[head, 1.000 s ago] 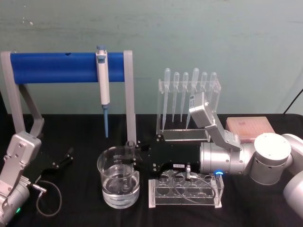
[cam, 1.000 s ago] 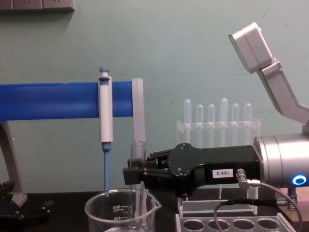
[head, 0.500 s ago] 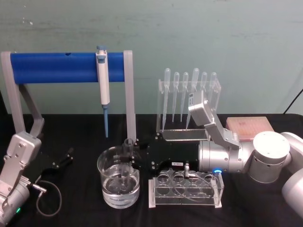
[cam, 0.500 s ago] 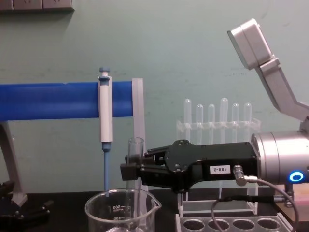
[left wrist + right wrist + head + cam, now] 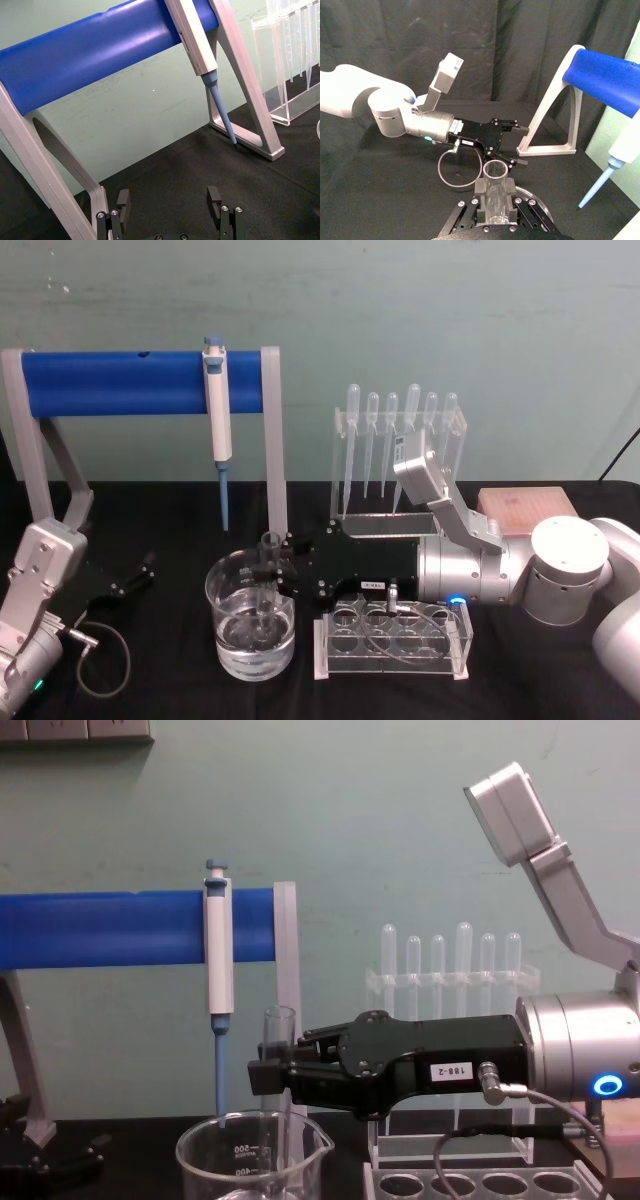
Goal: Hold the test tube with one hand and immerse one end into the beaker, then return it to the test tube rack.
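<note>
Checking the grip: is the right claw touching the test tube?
Touching. Right wrist view: the right claw clamps the test tube on both sides.

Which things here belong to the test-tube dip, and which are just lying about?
In the job: right gripper, shut on the test tube at the beaker; test tube rack.
Lying about: pipettor on blue stand; pipettes; pink box; left gripper, parked open at left.

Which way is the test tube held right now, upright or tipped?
Upright: in the chest view the test tube stands vertical, open rim up, gripped by the right hand, lower end inside the beaker.
</note>
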Action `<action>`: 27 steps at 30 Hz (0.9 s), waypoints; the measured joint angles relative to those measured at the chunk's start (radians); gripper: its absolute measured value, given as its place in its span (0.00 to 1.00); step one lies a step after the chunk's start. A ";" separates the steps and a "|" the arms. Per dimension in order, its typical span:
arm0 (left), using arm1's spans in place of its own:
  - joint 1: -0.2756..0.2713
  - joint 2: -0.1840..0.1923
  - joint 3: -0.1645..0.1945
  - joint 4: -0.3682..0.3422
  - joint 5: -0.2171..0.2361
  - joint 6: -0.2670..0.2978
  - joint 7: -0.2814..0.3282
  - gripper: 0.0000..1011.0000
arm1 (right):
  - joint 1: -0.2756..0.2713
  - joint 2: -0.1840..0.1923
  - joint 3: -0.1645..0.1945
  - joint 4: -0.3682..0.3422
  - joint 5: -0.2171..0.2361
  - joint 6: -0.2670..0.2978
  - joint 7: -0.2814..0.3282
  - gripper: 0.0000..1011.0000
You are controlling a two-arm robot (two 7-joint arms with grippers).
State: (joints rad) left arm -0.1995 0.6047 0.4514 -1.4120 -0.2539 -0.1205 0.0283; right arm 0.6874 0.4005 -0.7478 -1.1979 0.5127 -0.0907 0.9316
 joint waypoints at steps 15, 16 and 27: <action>0.000 0.000 0.000 0.000 0.000 0.000 0.000 0.99 | 0.000 -0.002 0.000 0.011 -0.003 -0.002 0.001 0.22; 0.000 0.000 0.000 0.000 0.000 0.000 0.000 0.99 | 0.000 -0.002 0.000 0.011 -0.003 -0.002 0.001 0.22; 0.000 0.000 0.000 0.000 0.000 0.000 0.000 0.99 | -0.001 -0.002 0.000 0.011 -0.003 -0.002 0.001 0.22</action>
State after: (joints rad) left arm -0.1995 0.6047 0.4514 -1.4120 -0.2539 -0.1206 0.0283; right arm 0.6866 0.3988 -0.7480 -1.1871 0.5093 -0.0925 0.9321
